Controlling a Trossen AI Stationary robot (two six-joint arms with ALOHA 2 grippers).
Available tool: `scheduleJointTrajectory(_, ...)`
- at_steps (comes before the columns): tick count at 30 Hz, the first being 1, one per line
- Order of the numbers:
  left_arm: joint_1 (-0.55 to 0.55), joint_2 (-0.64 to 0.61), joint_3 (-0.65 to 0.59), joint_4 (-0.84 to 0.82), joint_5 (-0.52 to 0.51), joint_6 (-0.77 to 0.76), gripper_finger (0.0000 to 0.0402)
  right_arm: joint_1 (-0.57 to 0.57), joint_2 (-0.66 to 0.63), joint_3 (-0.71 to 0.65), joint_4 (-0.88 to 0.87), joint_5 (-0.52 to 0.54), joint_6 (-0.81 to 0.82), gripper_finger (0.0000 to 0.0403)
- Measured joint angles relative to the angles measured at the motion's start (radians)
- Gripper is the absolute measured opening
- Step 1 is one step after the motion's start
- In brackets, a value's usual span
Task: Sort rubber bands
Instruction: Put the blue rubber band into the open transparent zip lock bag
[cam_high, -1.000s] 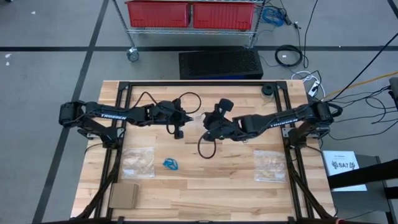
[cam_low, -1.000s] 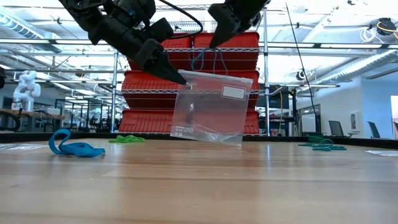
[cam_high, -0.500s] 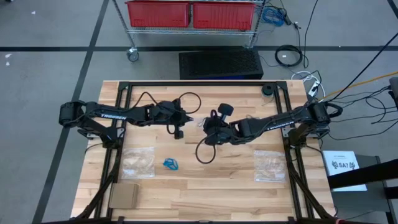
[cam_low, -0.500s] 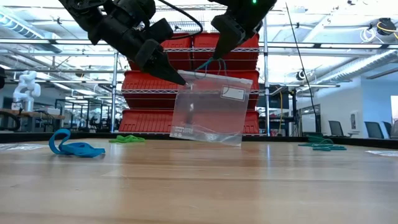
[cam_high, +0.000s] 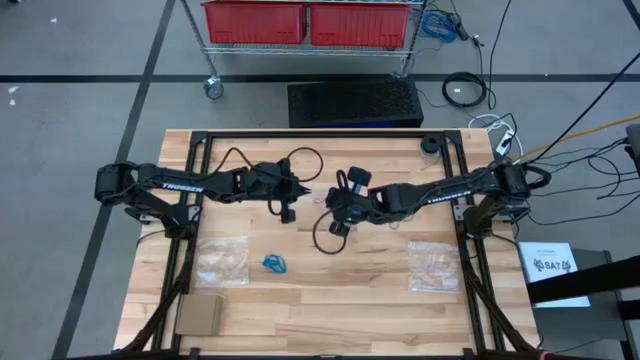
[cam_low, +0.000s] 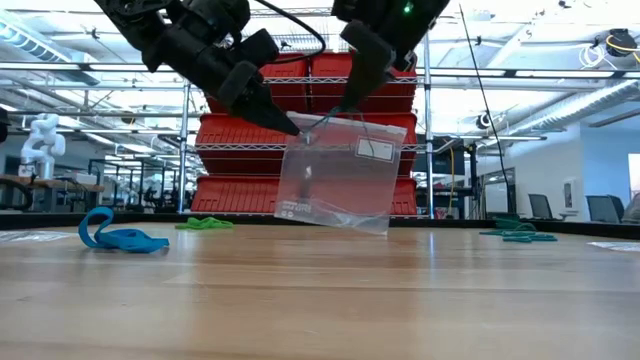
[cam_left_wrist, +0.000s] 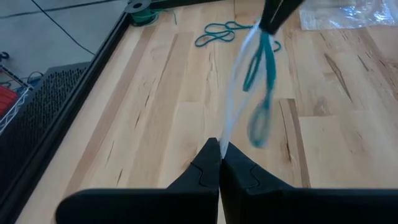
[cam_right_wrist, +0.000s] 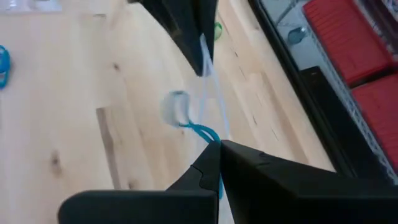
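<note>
The pale wooden slatted table (cam_high: 330, 300) carries both dark arms at its middle, with a flat clear plastic bag on each side of its near half (cam_high: 222, 262) (cam_high: 434, 266). Between the arms a third clear plastic zip bag with a white label (cam_low: 340, 172) hangs upright above the tabletop, its lower edge near or on the wood. The left gripper (cam_low: 290, 127) has its jaws closed on one top corner of that bag; in its wrist view the thin plastic edge rises straight from between the shut fingertips. The right gripper (cam_low: 345, 104) is at the bag's mouth with jaws pinched on a thin grey-teal rubber band (cam_left_wrist: 261, 74), whose loop dangles beside the plastic; whether it is already inside the opening I cannot tell. The step in hand looks like bagging this band. The next move calls for the right gripper to lower the loop past the bag's lip and only then let go, while the left keeps the mouth held up. Remaining on the table are a bright blue cluster of rubber bands (cam_high: 275, 264) toward the near edge, a grey-teal cluster (cam_left_wrist: 227, 32) and a small green cluster (cam_low: 203, 224) farther back.
</note>
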Motion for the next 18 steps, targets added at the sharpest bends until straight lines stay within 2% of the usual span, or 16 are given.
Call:
scheduleJointTrajectory(15,-0.022,0.0,0.008,0.012,0.0,-0.002,0.0,-0.124,0.0,0.0,-0.003,-0.278,-0.013,0.0)
scheduleJointTrajectory(18,-0.033,0.0,0.015,0.014,0.0,-0.002,0.0,-0.135,0.0,0.0,-0.002,-0.308,-0.017,0.0)
